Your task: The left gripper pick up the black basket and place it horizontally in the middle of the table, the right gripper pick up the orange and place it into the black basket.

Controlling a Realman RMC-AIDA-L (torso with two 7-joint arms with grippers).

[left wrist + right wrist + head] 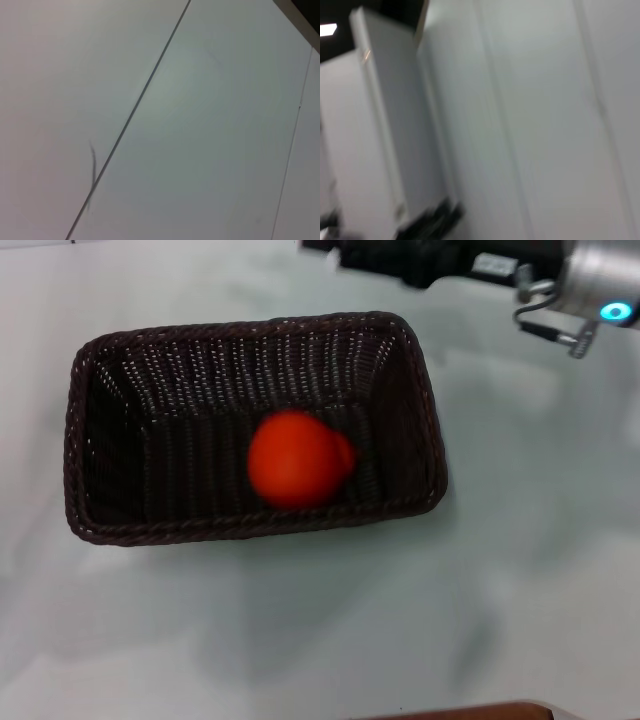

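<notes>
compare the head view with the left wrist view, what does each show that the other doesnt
Only the head view shows the black basket lying lengthwise on the table, the orange still moving inside it, and the right arm's silver end with its blue ring at the far right edge, clear of the basket. Only the left wrist view shows a thin dark seam crossing a bare white surface, with no basket, fruit or gripper. Both share a plain white surface.

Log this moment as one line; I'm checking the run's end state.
orange: inside basket | basket: lengthwise on table | right arm: far edge, away from basket | left arm: not seen
</notes>
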